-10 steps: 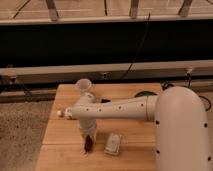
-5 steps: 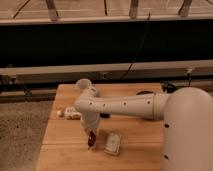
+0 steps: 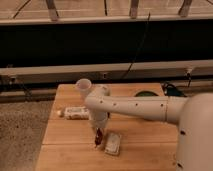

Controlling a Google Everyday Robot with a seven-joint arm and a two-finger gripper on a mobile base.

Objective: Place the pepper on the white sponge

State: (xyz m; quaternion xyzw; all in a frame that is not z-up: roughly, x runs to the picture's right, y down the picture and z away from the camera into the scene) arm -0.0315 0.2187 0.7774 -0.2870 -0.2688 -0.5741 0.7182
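Nearest on the bench (image 3: 65, 150), the sponge (image 3: 113, 143) lies flat, its long axis running diagonally from near left to far right. Just left of it hangs the pepper (image 3: 98, 137), dark red, long axis close to vertical with its tip toward the bench, just beside the sponge's left edge. The end effector (image 3: 98, 134) points down over it and seems to be gripping the pepper by its upper end. The pepper is likely light, fairly stiff and smooth-skinned, so a hold across its thicker stem end should suit. Farther back lie a bottle (image 3: 75, 113) and a cup (image 3: 83, 86).
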